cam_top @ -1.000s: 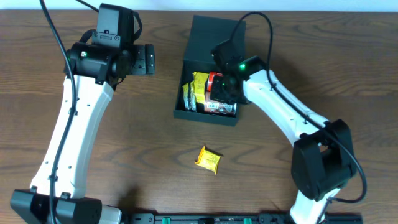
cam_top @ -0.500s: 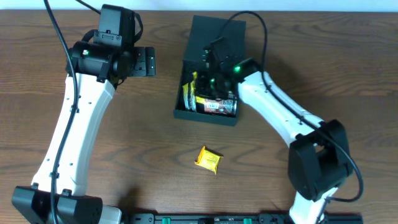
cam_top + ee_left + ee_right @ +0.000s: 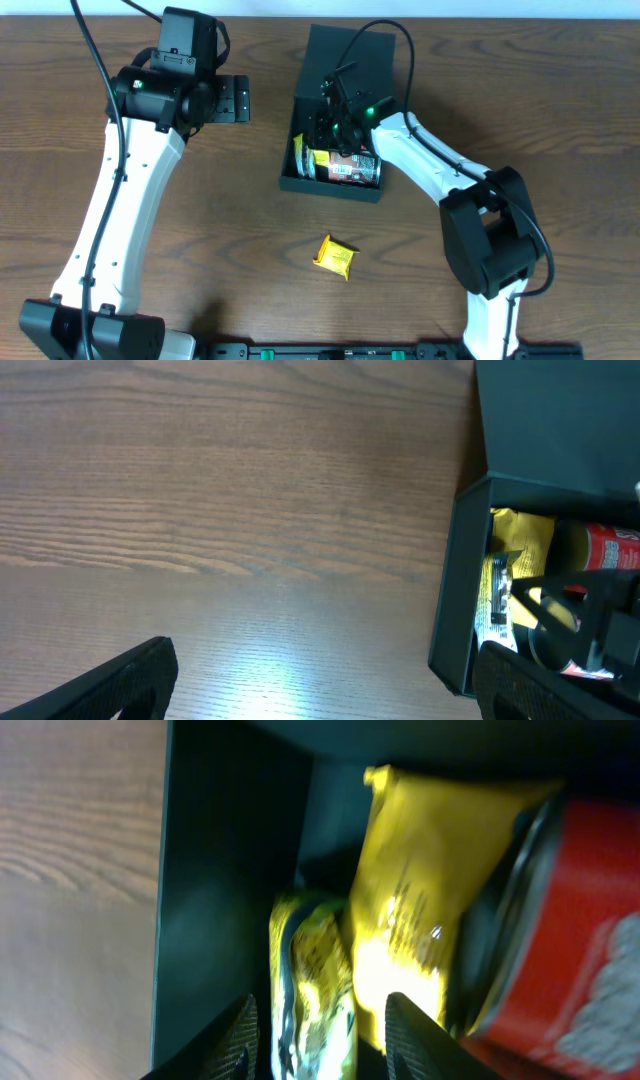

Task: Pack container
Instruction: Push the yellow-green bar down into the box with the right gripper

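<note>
While right jaws, seemingly released, straddle packet (image 3: 310, 990) beside can (image 3: 570, 940) in container (image 3: 220, 870); left jaws agape

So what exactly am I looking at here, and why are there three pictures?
Two white robot arms sit at a wooden table. One picture looks down from above; the other two come from cameras on the wrists. A dark box, lid open, holds yellow packets and a red can. A loose packet lies on the table. The right tool reaches into the box, fingers apart over one of the packets; the left tool is open and empty.
</note>
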You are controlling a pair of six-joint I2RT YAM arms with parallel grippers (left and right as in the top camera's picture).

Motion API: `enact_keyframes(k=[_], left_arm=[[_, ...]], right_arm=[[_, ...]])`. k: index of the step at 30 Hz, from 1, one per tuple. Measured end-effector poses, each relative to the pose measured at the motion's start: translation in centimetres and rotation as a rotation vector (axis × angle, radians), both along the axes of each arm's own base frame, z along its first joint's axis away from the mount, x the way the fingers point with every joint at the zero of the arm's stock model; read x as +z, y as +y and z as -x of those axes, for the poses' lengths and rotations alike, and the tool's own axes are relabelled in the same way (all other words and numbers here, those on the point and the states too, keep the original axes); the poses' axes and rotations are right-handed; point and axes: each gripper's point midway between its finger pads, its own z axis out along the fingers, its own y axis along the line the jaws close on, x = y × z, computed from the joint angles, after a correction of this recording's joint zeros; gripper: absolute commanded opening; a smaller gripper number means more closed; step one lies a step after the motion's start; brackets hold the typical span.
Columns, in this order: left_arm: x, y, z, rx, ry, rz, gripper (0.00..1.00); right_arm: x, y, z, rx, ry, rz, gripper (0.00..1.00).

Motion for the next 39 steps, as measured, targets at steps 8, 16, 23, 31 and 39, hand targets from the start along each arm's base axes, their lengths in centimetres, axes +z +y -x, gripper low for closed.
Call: enact_keyframes(k=[8,16,23,31,39], left_arm=[[0.0,0.0,0.0,0.0,0.001,0.0,0.95],[0.0,0.0,-0.1,0.0,-0.002,0.0,0.95],[0.0,0.0,-0.1,0.0,-0.003,0.001,0.95],[0.0,0.0,-0.1,0.0,-0.004,0.001,0.95],[0.0,0.0,-0.1,0.0,-0.005,0.001,0.96]], right_arm=[[0.6,0.3,-1.1,-0.007,-0.05,-0.022,0.37],[0.9,0.6,-1.5,-0.009,-0.067,-0.032,0.37],[0.6,0.7,-1.8,-0.022,-0.068,-0.042,0.37],[-0.4,0.8,-1.7,-0.031,-0.046,-0.039,0.36],[-0.2,1.9,-1.4,-0.012,-0.056,-0.05,0.31]])
